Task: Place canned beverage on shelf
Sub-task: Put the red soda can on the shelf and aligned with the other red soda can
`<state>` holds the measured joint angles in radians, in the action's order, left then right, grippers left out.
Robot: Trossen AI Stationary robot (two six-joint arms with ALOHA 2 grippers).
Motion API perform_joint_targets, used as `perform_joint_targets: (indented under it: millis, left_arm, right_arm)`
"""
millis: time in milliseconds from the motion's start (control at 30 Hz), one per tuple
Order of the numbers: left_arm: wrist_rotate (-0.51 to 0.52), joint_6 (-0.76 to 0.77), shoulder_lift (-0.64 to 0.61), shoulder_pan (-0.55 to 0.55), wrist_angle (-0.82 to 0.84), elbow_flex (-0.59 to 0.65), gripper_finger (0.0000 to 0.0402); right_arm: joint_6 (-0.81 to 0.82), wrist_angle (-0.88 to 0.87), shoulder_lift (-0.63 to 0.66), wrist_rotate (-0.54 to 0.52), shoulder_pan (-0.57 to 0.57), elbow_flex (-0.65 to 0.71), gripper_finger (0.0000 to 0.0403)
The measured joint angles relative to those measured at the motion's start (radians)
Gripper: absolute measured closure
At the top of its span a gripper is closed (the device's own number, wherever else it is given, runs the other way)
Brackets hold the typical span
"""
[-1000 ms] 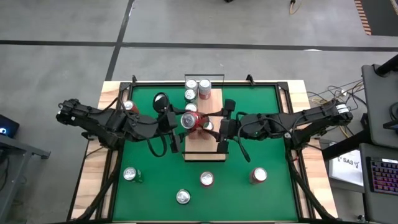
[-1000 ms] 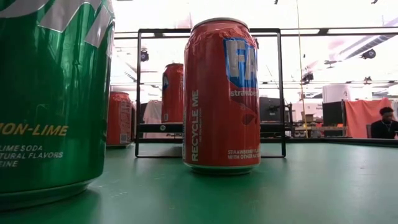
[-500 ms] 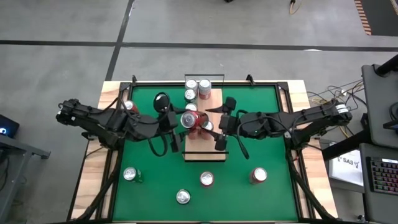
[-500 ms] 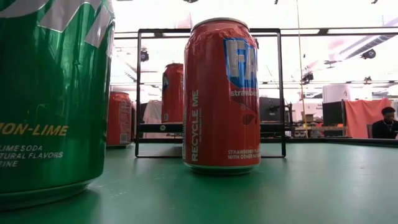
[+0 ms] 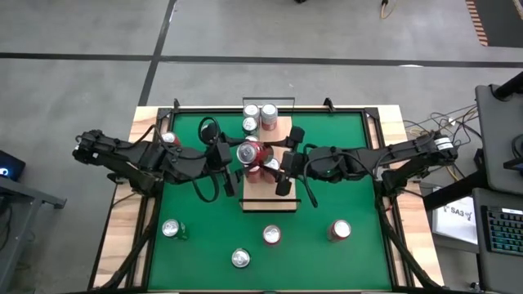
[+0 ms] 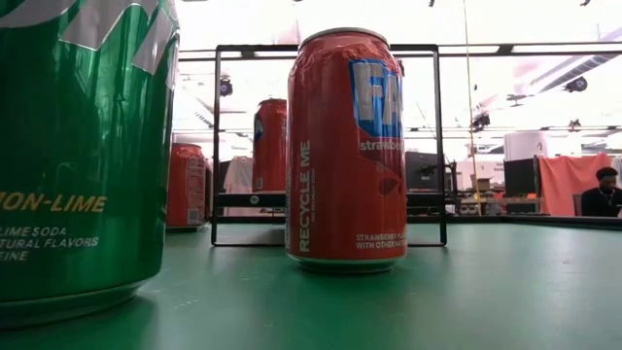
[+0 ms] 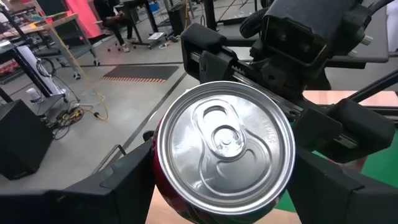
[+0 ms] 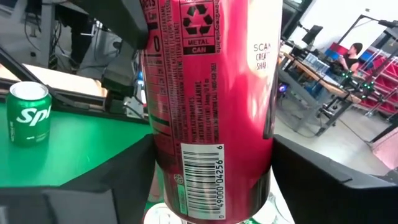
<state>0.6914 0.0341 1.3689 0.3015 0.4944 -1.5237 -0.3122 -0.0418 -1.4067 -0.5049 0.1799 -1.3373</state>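
Several cans [image 5: 258, 116] already on shelf [image 5: 266, 198]; left gripper [image 5: 238, 157] and right gripper [image 5: 276, 166] both flank red can [image 5: 249, 153], not yet placed.

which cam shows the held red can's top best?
Left wrist view: the red can's lid and pull tab fill the frame, between the left gripper's fingers. High view shows the can small over the shelf. Right wrist view shows only its side. Low view can't confirm it.

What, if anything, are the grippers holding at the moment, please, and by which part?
A red can sits between the left gripper's fingers, gripped around its body. The right gripper flanks the same can's side; whether it grips cannot be told.
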Motion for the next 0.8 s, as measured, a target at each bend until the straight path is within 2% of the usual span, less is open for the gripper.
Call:
perform_joint_targets:
  millis: [167,233,567,800]
  left_arm:
    - [-0.002,-0.005,0.001,-0.001,-0.032,0.0,0.0068]
    - [-0.002,-0.011,0.002,-0.001,-0.027,0.0,0.006]
    - [0.0,-0.069,0.0,0.0,-0.027,0.0,0.0065]
    - [0.009,-0.122,-0.028,-0.001,-0.026,0.0,0.0064]
  right_arm:
    - [-0.003,0.003,0.0,0.012,-0.004,0.0,0.0142]
    - [-0.004,0.0,-0.003,0.016,-0.005,0.001,0.0142]
    - [0.001,-0.015,0.011,0.009,-0.005,0.001,0.0142]
    - [0.039,-0.083,0.087,0.016,-0.042,0.001,0.0142]
